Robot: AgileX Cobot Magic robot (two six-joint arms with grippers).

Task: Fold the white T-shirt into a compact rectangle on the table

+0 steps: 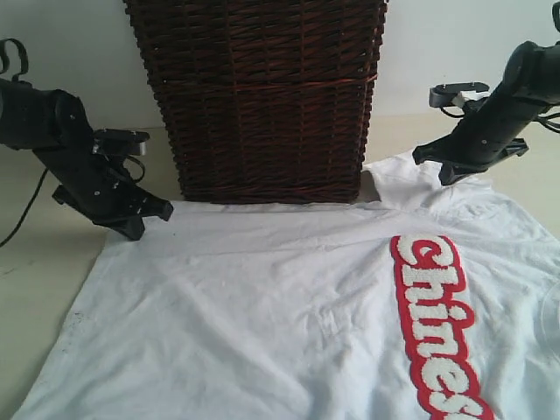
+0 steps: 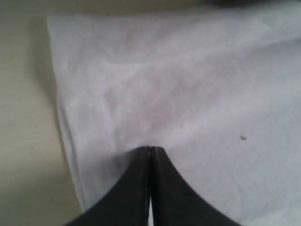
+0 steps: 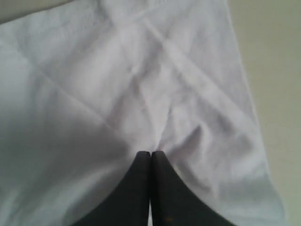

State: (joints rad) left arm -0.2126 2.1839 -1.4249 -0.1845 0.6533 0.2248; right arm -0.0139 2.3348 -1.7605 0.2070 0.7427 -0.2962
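Currently, left gripper (image 1: 137,229) and right gripper (image 1: 450,172) clamp shut on the spread white T-shirt (image 1: 289,306); no fold is made yet.

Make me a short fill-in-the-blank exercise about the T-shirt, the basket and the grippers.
1. The T-shirt is ____ in colour.
2. The letters on it are outlined in ____.
3. The dark basket beyond it is made of ____.
4. The left gripper and the right gripper pinch the T-shirt, so the number pinching it is ____.
Missing words: white; red; wicker; two.
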